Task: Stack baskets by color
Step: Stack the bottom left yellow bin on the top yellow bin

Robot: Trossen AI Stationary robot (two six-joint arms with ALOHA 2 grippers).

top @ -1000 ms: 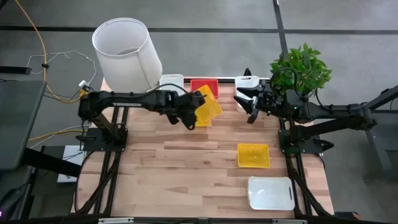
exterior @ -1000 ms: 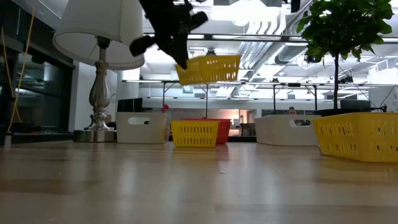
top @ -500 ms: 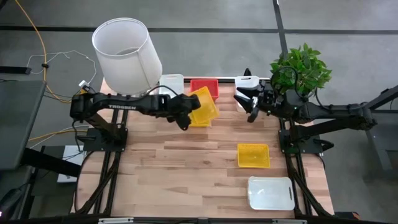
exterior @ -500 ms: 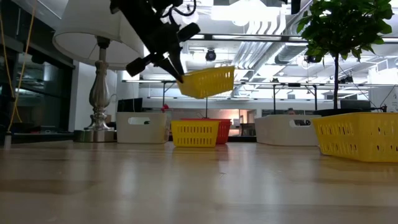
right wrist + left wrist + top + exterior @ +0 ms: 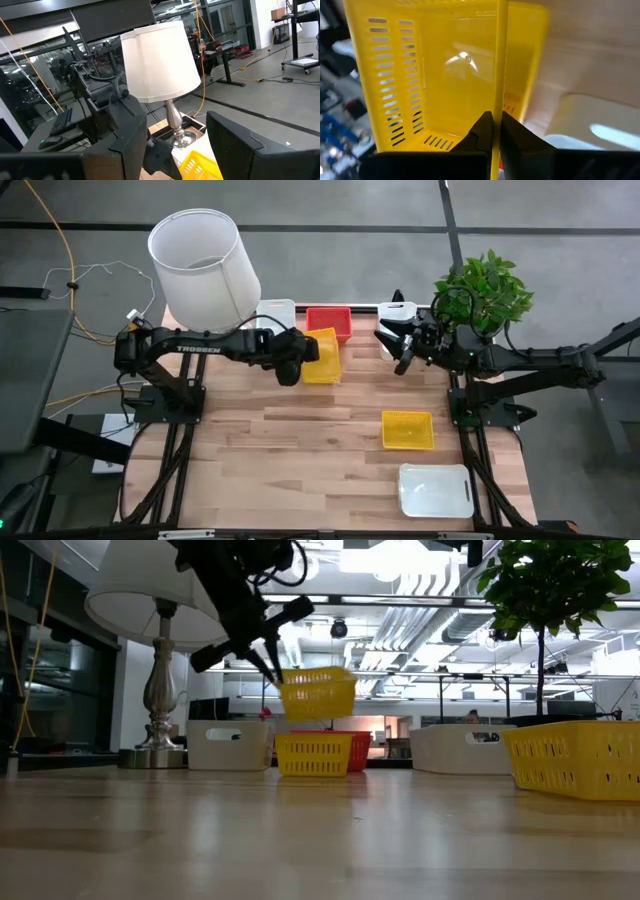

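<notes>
— At the table's far edge: left gripper (image 5: 268,658) clamped tight on the rim of a slotted yellow plastic basket (image 5: 322,353), carried in the air. Hanging just above a second yellow basket (image 5: 313,754) on the wood.

— Nearly level?

— Close to it, opening facing up, slightly tipped. Long axis apparently running away from the front edge, roughly matching the one beneath. From the wrist camera, thin wall pinched between both fingers (image 5: 481,131).

— Handling?

— Probably light and stiff, thin-walled, a bit slick. Rim pinch at mid-wall looks right; could swing in the grip.

— Neighbours?

— Red plastic basket (image 5: 328,319) just behind, white one (image 5: 277,310) beside it. Another yellow basket (image 5: 407,429) and a white tray (image 5: 435,489) well apart, nearer the front.

— Right side?

— Right gripper (image 5: 398,347) waiting by the potted plant (image 5: 484,288), fingers spread, holding nothing.
</notes>
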